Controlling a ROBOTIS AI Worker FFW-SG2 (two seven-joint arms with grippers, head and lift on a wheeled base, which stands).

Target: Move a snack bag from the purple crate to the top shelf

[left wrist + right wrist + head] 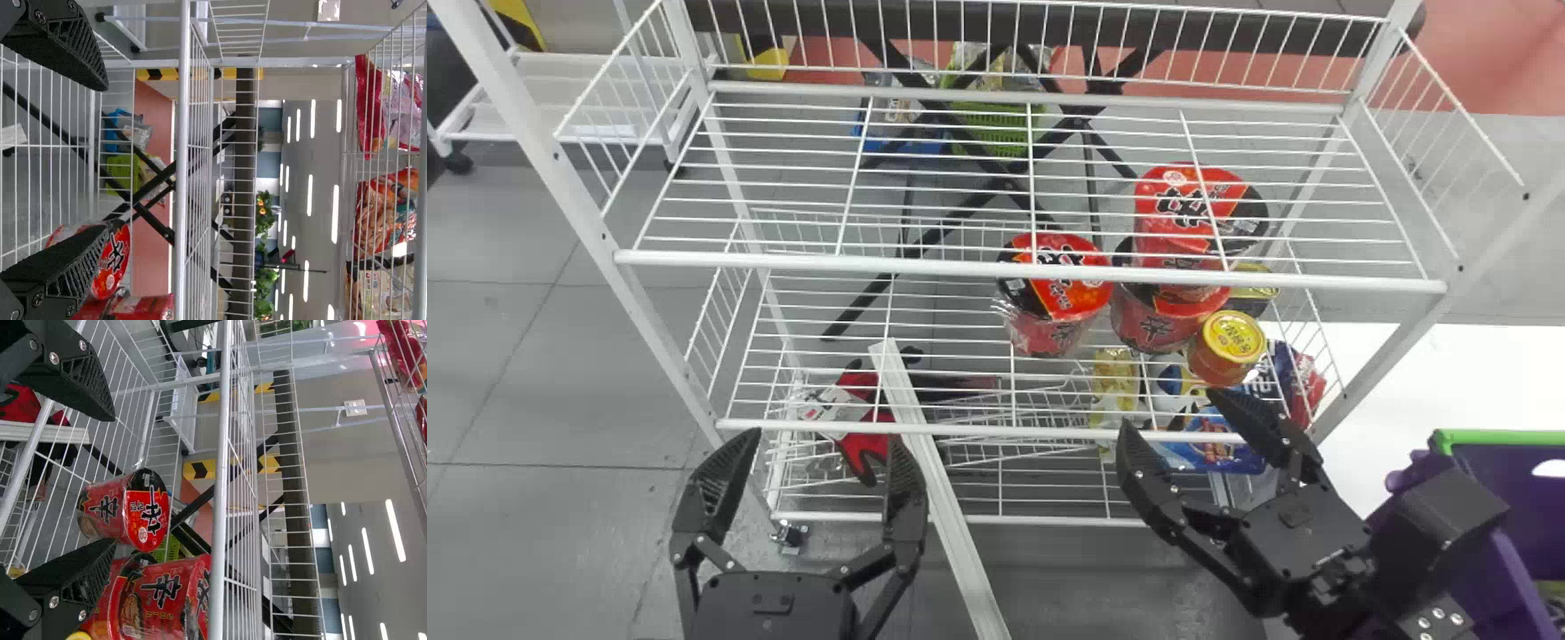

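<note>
Clock is the head view, 12 dead ahead. Your right gripper (1176, 413): fingers apart, at 5 from the rack's centre, by the lower cup shelf's front rail (1049, 433). Your left gripper (823, 444): fingers apart too, at 9 from the right one, near the same rail.

Crate (1498, 564), purple with a green rim, sits at 4 from your right gripper. A yellow-green bit (1552, 592) shows in it; can't tell if that's your snack bag.

Red cups (1054, 284) at 11 to 12 from the right gripper, two stacked. Jar (1232, 338), yellow lid, at 1, just beside them. The wire shelf (1032, 271) above passes over the cups.

Lower down: gloves (863, 382) at 9, yellow pack (1113, 382) at 10, blue pack (1218, 449) at 4 and close. White bar (938, 498) slants from 11 toward 5, right of the left gripper.

Left wrist view has a pink-red bag (370, 107), an orange bag (380, 213) and a beige bag (373, 290) on a higher shelf (421, 200).

Farthest out, past the rack: green basket (996, 129) at 11, blue basket (903, 133) left of it.
</note>
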